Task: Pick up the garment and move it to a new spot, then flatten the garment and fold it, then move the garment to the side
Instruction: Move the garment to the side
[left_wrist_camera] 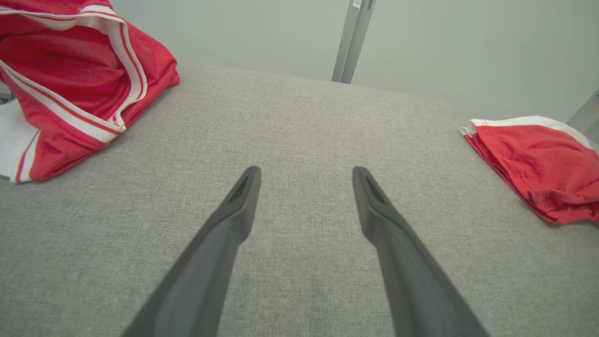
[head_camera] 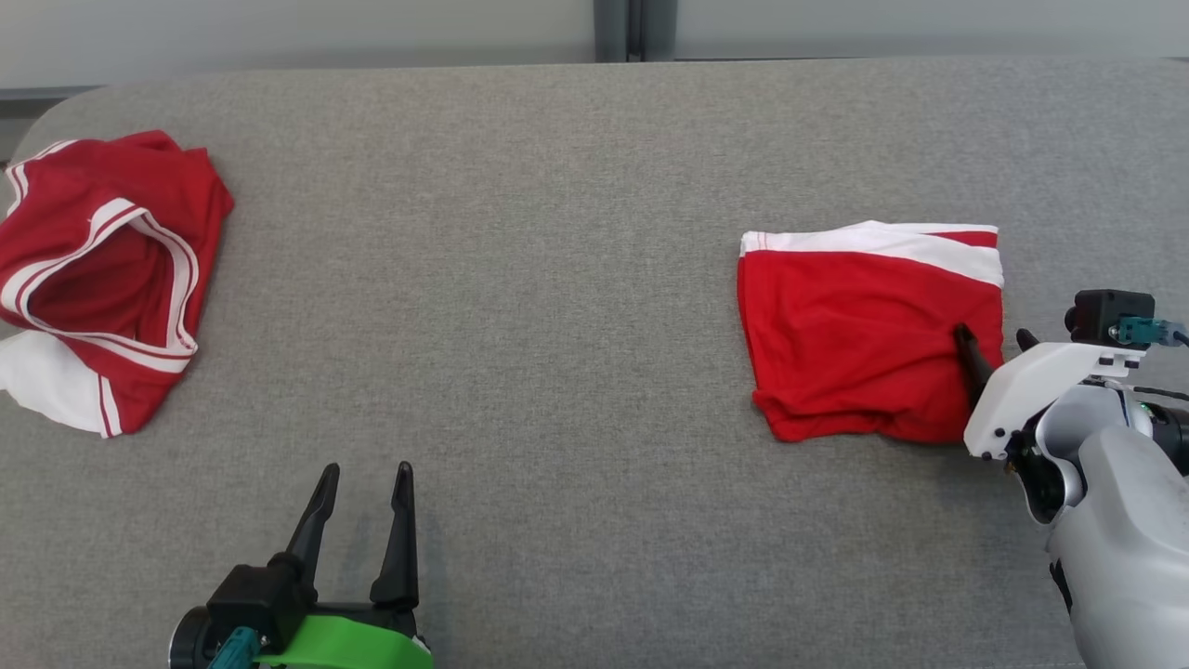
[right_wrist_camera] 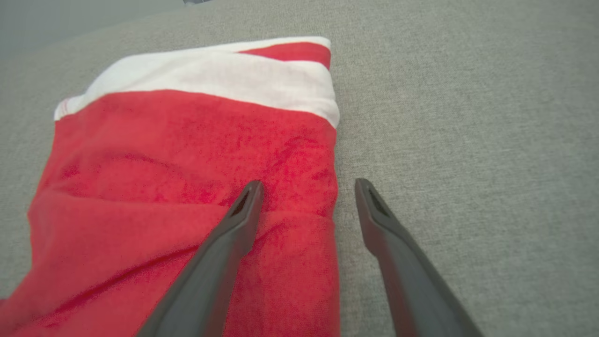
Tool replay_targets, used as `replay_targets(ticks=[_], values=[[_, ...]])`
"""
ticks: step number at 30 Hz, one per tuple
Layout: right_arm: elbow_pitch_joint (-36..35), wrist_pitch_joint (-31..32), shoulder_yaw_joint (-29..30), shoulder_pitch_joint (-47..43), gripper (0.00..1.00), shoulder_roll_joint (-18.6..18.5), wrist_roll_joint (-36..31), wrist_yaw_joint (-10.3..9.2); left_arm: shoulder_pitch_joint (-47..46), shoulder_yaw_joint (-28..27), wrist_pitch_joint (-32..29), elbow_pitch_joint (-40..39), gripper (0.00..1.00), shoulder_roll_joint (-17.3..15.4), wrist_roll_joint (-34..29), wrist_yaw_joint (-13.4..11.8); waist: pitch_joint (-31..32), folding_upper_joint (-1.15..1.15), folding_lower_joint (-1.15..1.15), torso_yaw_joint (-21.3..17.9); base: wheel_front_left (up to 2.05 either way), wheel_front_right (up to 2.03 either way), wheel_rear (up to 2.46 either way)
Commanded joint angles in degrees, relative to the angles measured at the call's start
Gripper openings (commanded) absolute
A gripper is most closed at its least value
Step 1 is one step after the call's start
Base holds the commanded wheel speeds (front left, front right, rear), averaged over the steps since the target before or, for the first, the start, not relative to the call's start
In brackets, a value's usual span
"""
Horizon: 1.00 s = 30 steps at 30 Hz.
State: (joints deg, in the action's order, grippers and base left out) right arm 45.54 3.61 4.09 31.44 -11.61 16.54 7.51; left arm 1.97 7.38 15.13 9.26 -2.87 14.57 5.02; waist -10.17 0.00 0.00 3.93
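Note:
A folded red garment (head_camera: 864, 325) with a white band along its far edge lies flat on the right of the grey fabric surface (head_camera: 557, 279). My right gripper (head_camera: 993, 334) is open and straddles the garment's right edge. In the right wrist view (right_wrist_camera: 309, 185), one finger lies over the red cloth (right_wrist_camera: 187, 154) and the other over bare surface. Nothing is pinched. A second red garment (head_camera: 102, 269) with white stripes lies crumpled at the far left. My left gripper (head_camera: 365, 478) stands open and empty near the front edge, and its wrist view shows both garments (left_wrist_camera: 70, 79) (left_wrist_camera: 543, 159).
The grey surface has a rounded far-left corner (head_camera: 56, 111) close to the crumpled garment. A pale wall with a dark vertical post (head_camera: 632, 28) runs behind the far edge. Bare grey cloth stretches between the two garments.

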Motion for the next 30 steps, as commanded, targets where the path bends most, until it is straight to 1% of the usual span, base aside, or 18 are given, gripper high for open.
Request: replay_targets(ticks=[1,7,8,9,12,14,19,26,30], values=[[1.3,0.7,-0.6,0.8,1.00,-0.2,0.8,-0.04,-1.1,0.0,0.0,0.0,1.00,-0.1,0.2,-0.1,-1.4,0.00,0.00,1.7,0.00,0.00,0.00],[6.4,2.8,-1.2,2.3,1.00,0.1,5.7,-0.04,-1.5,-0.2,0.0,0.0,1.00,-0.1,-0.3,0.1,-2.0,0.00,0.00,2.6,0.00,0.00,0.00],[6.8,2.4,-1.1,2.5,0.83,0.1,6.5,-0.04,-1.6,-0.2,0.0,0.0,1.00,-0.1,-0.4,0.1,-2.1,0.00,0.00,2.5,0.00,0.00,0.00],[7.1,2.0,-1.3,2.6,0.00,0.1,7.1,-0.04,-1.7,-0.3,0.0,-0.1,1.00,-0.1,-0.4,0.0,-2.2,0.00,0.00,2.5,0.00,0.00,0.00],[7.1,1.2,-2.8,2.7,0.00,0.3,9.5,-0.05,-1.5,-0.1,0.0,-0.6,1.00,-0.1,-0.2,-0.2,-2.1,0.00,0.00,1.3,0.00,0.00,0.00],[6.9,0.5,-3.9,2.7,0.00,-0.5,10.1,-0.08,-1.3,0.1,0.0,-0.9,1.00,-0.1,-0.1,-0.2,-2.1,0.00,0.00,0.1,0.00,0.00,0.00],[6.1,-0.7,-6.3,5.8,0.00,-1.7,11.7,-0.08,-3.0,0.5,0.0,-2.6,1.00,-0.1,-0.8,0.1,-4.4,0.00,0.00,-4.2,0.00,0.00,0.00],[7.2,-2.7,-9.1,10.2,0.00,-2.9,11.1,-0.07,-5.5,1.2,0.0,-4.9,1.00,-0.1,-1.9,0.7,-8.5,0.00,0.00,-11.4,0.00,0.00,0.00],[8.2,-4.5,-9.9,12.8,0.00,-4.0,10.2,-0.07,-7.5,2.6,0.0,-5.1,1.00,-0.2,-3.1,1.2,-11.2,0.00,0.00,-13.6,0.00,0.00,0.00]])
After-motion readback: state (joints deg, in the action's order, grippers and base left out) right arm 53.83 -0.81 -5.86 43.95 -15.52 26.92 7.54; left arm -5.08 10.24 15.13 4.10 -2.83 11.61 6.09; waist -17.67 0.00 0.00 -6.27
